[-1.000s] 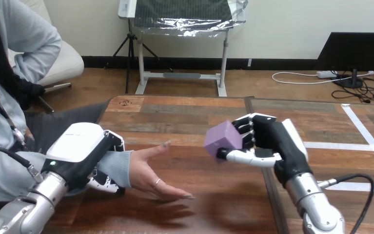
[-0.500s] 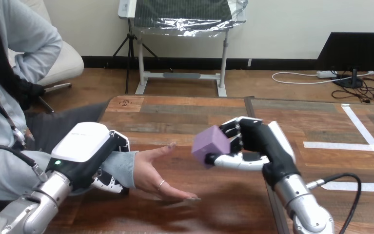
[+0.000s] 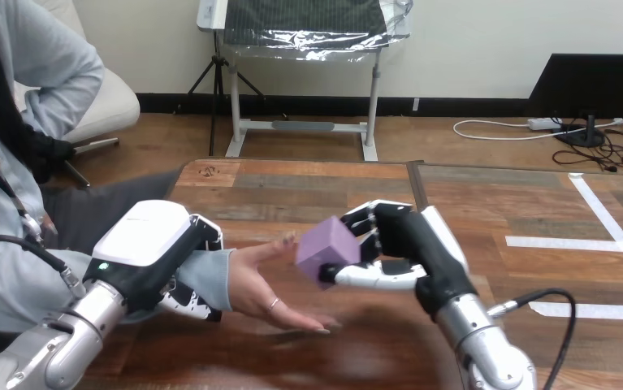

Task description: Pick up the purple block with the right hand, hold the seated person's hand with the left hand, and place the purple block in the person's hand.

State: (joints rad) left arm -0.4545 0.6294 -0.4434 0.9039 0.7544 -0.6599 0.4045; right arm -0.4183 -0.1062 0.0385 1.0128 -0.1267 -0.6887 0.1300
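Both robot hands are occupied. Right hand [image 3: 409,240] pinches the purple block [image 3: 326,248] between thumb and curled fingers, off the table [image 3: 308,187], just beside the fingertips of the person's hand [image 3: 259,280], which is open with fingers stretched out; whether the two touch I cannot tell. Left hand [image 3: 145,244] sits on the person's wrist [image 3: 210,280], fingers wrapped round the grey sleeve.

I count 1 purple block [image 3: 327,249], 1 person's hand [image 3: 267,288], 1 table [image 3: 292,183], and 2 of my own: left hand [image 3: 149,248], right hand [image 3: 405,244].
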